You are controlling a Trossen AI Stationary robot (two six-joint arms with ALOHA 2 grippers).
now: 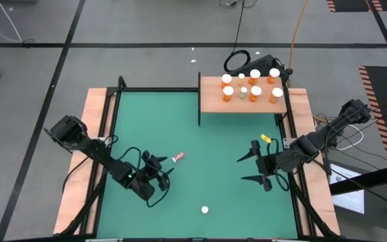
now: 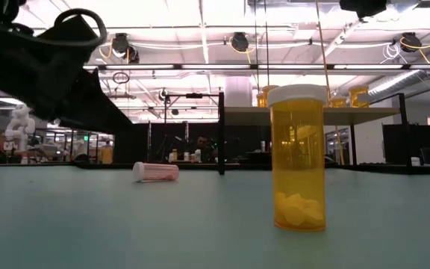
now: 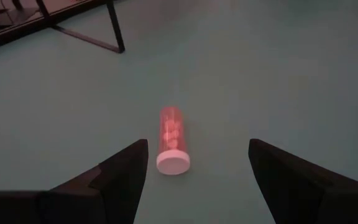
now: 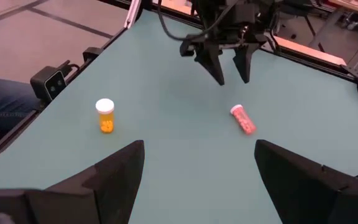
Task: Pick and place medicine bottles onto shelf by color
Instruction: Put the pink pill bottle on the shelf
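Observation:
A small pink-red medicine bottle (image 3: 171, 138) lies on its side on the green mat (image 1: 146, 121), its white cap (image 3: 173, 163) toward my left gripper (image 3: 197, 155). That gripper stands open just short of the bottle (image 1: 178, 157), fingers to either side of its line, touching nothing. An orange medicine bottle (image 2: 298, 161) with a white cap stands upright near the mat's front edge (image 1: 205, 210). Several orange bottles (image 1: 254, 93) stand on the wooden shelf (image 1: 211, 99) at the far right. My right gripper (image 1: 247, 167) hangs open above the mat's right side, holding nothing.
The shelf's black post (image 1: 199, 98) rises at its left edge. A small yellow tag is on my right gripper's cable. Wooden strips (image 1: 93, 134) frame the mat. The mat between the two grippers is bare apart from the pink bottle and the orange bottle (image 4: 105, 116).

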